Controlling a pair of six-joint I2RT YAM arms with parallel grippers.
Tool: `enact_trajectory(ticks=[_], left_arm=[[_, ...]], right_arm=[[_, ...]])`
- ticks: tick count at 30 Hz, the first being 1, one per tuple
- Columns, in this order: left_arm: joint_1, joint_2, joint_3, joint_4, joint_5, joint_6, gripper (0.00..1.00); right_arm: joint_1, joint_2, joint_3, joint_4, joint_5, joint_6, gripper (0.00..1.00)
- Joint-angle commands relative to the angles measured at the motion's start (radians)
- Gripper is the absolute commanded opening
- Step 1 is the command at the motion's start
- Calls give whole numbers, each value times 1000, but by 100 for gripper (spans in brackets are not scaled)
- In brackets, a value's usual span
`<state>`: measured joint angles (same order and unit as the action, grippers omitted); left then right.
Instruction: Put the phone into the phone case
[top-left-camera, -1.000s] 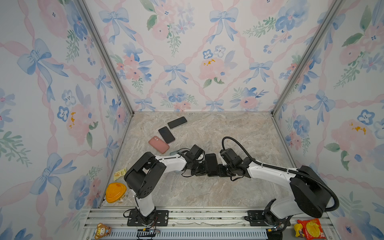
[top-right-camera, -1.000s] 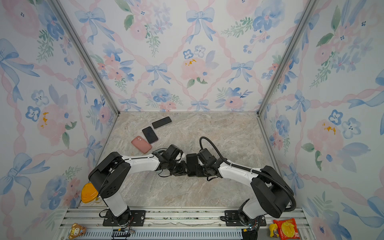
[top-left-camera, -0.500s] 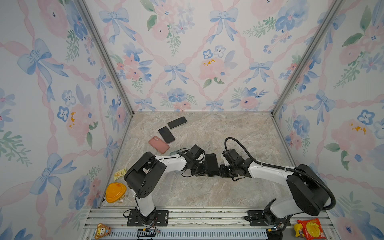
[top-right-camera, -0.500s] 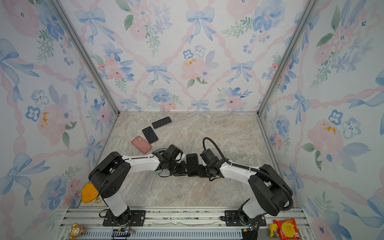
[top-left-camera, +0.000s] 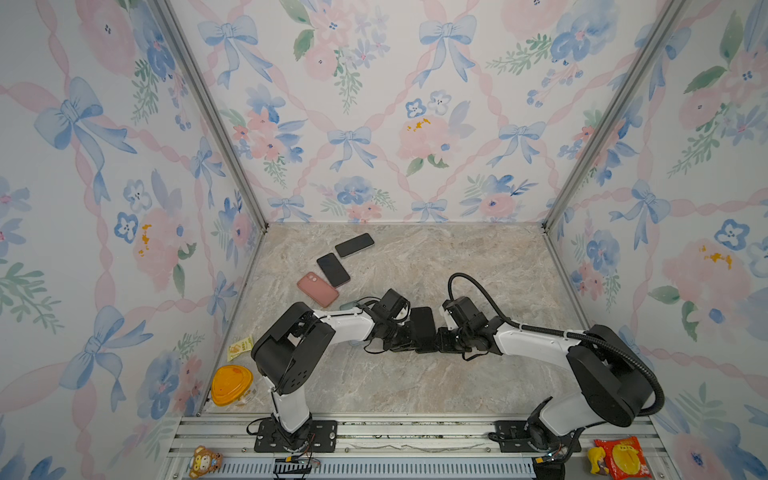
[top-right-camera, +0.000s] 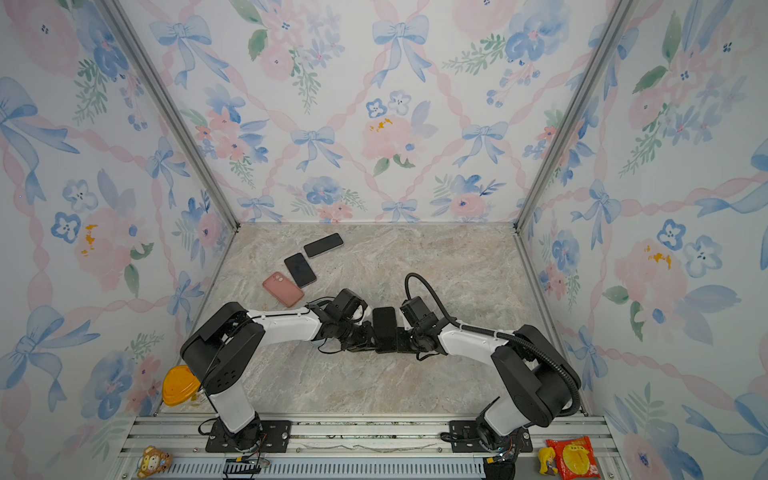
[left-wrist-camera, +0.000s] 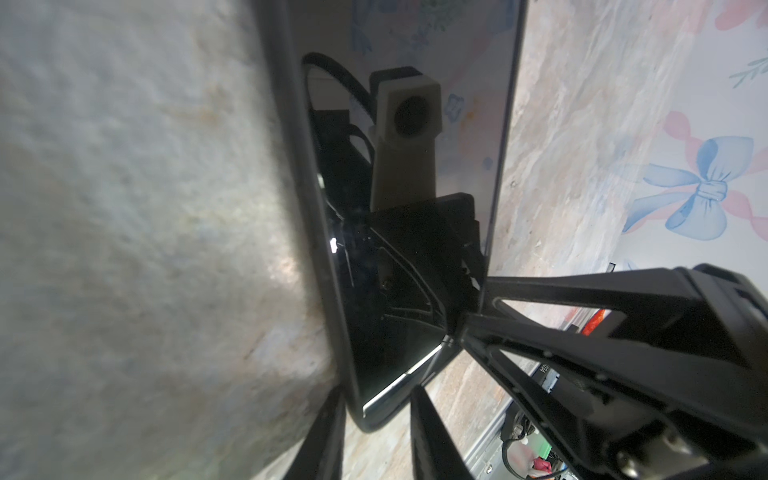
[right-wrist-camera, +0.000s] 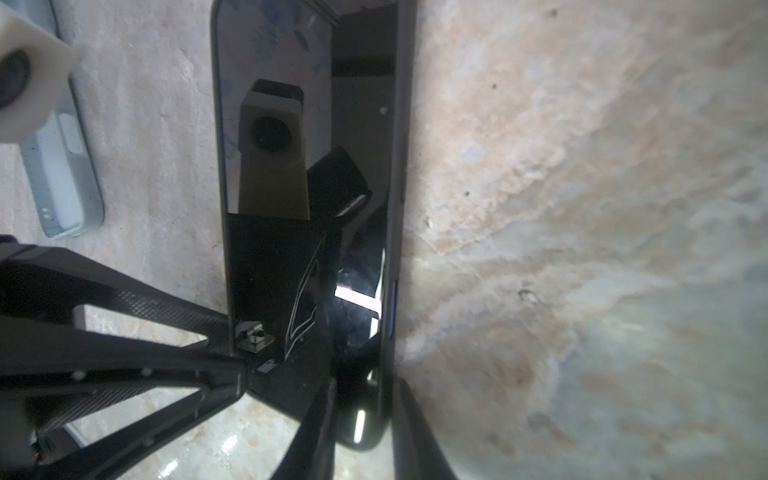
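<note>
In both top views the phone (top-left-camera: 422, 328) is in the lower middle of the frame, between the two arms. The left gripper (top-left-camera: 408, 338) comes to it from the left and the right gripper (top-left-camera: 437, 338) from the right. Each one is at the lower part of a long edge.

In the left wrist view the left fingers (left-wrist-camera: 326, 436) stand close together with the phone between them, and its dark screen mirrors the camera. In the right wrist view the right fingers (right-wrist-camera: 415, 432) are narrow in the same way and stand part open at the phone's edge. Whether the phone touches the table (top-left-camera: 478, 270) I cannot tell.

The pale green case (right-wrist-camera: 62, 174) lies flat on the table, near the phone but apart from it. In the top views it is left of the phone and mostly hidden under the left arm. Further to the upper left lie a pink case (top-left-camera: 318, 289), a second phone (top-left-camera: 333, 269) and a third phone (top-left-camera: 354, 244).
</note>
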<state>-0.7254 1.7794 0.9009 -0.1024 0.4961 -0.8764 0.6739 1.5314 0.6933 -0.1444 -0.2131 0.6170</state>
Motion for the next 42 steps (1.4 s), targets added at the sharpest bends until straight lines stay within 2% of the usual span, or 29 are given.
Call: enact_trajectory(ticks=[1, 11, 15, 17, 22, 28, 34, 42], left_arm=[[-6, 53, 6, -8, -10, -9, 28], [-9, 55, 5, -5, -11, -13, 24], [-9, 43, 0, -6, -18, -10, 22], [-10, 19, -6, -14, -42, -7, 22], [-5, -46, 11, -107, -141, 20, 24], [2, -109, 8, -188, -216, 54, 28], [39, -183, -12, -261, -280, 105, 37], [76, -238, -60, -264, -293, 127, 49]], right_arm=[[1, 24, -25, 6, -12, 1, 25], [10, 33, -22, 12, -9, 31, 21], [9, 7, -1, -42, 19, 20, 22], [12, -21, 25, -113, 61, 19, 26], [97, -85, 147, -318, 307, 67, 44], [182, -9, 304, -439, 511, 56, 56], [191, 97, 401, -454, 490, 44, 67], [182, 212, 468, -446, 437, 30, 78]])
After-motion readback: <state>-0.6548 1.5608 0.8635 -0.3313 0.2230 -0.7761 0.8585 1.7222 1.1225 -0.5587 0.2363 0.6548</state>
